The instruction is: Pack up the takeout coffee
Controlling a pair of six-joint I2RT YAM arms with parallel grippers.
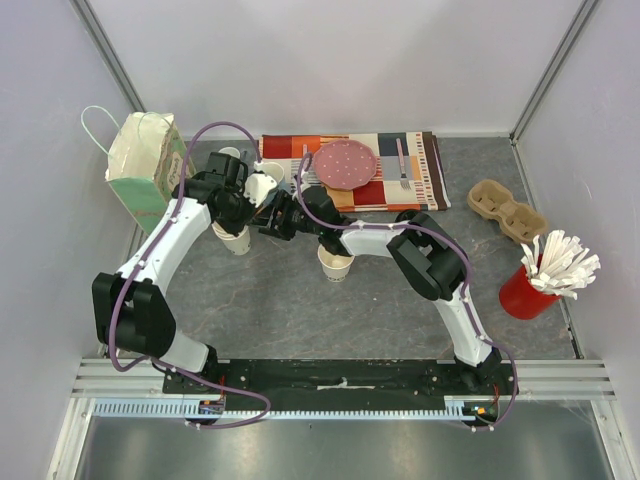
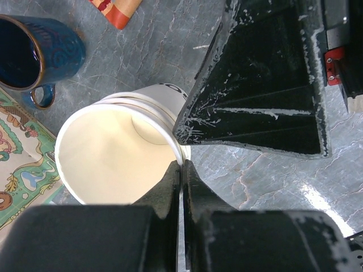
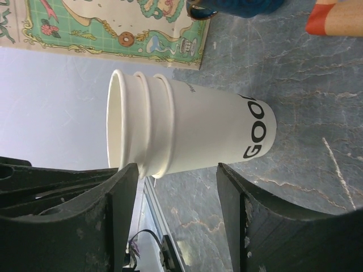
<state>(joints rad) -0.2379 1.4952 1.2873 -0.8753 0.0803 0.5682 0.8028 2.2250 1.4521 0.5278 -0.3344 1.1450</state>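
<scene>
Left wrist view: the left gripper (image 2: 181, 170) is pinched tight on the thin rolled rim of the nested cup stack (image 2: 113, 150). The stack is three smooth cream paper cups, tapered, standing on the grey marbled table (image 2: 272, 181). Close at the stack's side, the right gripper (image 3: 178, 167) has its jaws spread and holds nothing. Near the stack's right stands a single paper cup (image 1: 336, 265). Well right of the stack lies the moulded pulp carrier (image 1: 508, 212), with no cup in it; to the stack's rear left is the paper bag (image 1: 143, 170). Packing looks barely begun: the cups need separating, and no lids show.

Matt paper cups (image 3: 193, 136) on a smooth, marbled grey table (image 3: 317, 102).
</scene>
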